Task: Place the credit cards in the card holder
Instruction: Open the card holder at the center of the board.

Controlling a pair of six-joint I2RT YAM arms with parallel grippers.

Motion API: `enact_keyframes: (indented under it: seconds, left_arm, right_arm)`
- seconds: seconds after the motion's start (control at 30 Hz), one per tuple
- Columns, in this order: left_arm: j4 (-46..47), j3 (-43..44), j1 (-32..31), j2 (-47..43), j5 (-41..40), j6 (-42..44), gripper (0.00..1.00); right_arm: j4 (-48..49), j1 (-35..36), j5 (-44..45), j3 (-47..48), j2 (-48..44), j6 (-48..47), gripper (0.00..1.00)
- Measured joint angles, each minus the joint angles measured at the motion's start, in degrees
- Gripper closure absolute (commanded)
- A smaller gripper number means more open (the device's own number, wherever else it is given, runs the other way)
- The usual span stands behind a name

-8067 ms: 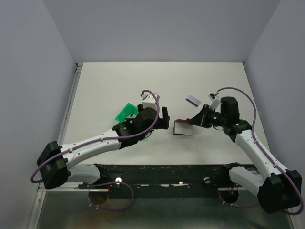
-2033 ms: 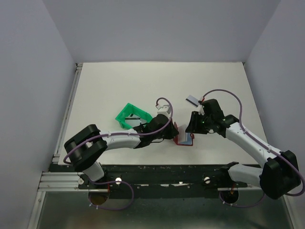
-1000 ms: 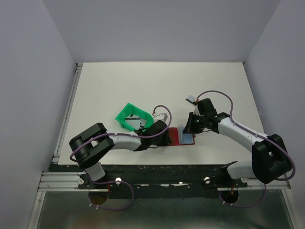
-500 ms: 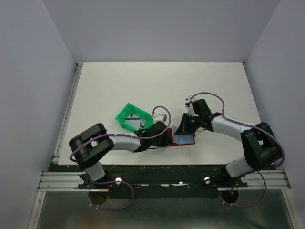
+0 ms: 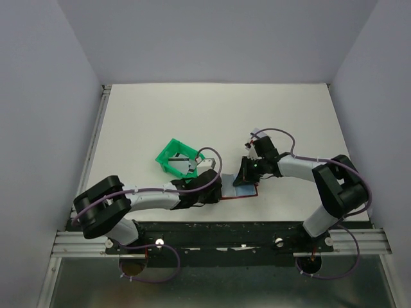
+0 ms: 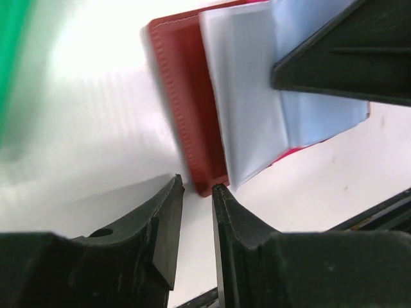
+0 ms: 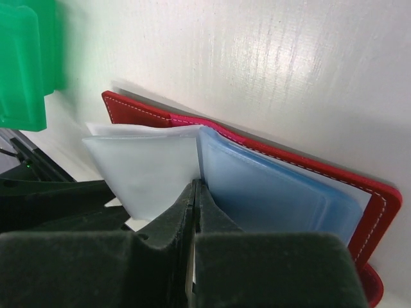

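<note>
Card holder [image 5: 243, 190] lies open on the white table [image 5: 192, 115] near the front edge, blue sleeves up, the right gripper [image 7: 192, 187] pressed together with its tip on those sleeves, and the left gripper [image 6: 196, 187] held narrowly apart at the red corner.

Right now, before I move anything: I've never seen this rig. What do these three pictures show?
Two robot arms are bolted at the near edge of a white table, each with a two-finger gripper. The wide picture looks down from above and behind; the other two come from wrist cameras. An open red wallet with pale sleeves lies between the arms; a green tray nearby seems to hold grey cards. The left gripper sits at the wallet's corner, fingers nearly together; whether it pinches is unclear. The right gripper is shut, tips at the sleeves.
</note>
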Motion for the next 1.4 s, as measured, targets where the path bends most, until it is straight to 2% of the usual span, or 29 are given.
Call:
enact_keyframes:
  seconds: [0.23,0.37,0.43,0.5,0.67,0.87,1.1,1.17,1.4]
  left_arm:
    - [-10.1,-1.0,-2.2,-9.7,-6.8,-1.2,0.61]
    - [-7.2,-1.9,-2.5,-17.6,-9.3,2.6,0.59]
    - [-4.4,-1.9,-2.5,-18.8,-9.5,4.8,0.61]
    - [-2.0,-1.4,-2.5,-18.0,-9.6,7.3,0.65]
    - [3.3,2.2,-2.5,-8.9,-8.9,11.9,0.72]
    - [6.0,3.5,-2.5,0.4,-7.8,12.2,0.73]
    - [7.3,5.6,-1.8,7.3,-5.7,12.2,0.83]
    - [7.5,6.1,-1.5,8.8,-5.1,11.8,0.87]
    - [8.8,6.4,-1.0,10.1,-3.9,10.7,0.89]
  right_arm:
    - [0.9,0.3,0.0,0.0,0.6,0.5,0.91]
    - [0.9,0.4,0.0,0.0,0.6,0.7,0.91]
    - [1.0,0.4,0.0,0.0,0.6,0.8,0.91]
    - [1.0,0.4,0.0,0.0,0.6,0.9,0.91]
    - [1.0,0.4,0.0,0.0,0.6,1.0,0.91]
    - [1.0,0.4,0.0,0.0,0.6,1.4,0.91]
    - [0.6,0.4,0.4,0.0,-0.2,1.3,0.90]
    - [-0.3,0.4,1.2,-0.1,-1.8,1.3,0.90]
    - [-4.9,0.4,6.2,0.1,-13.6,0.9,0.90]
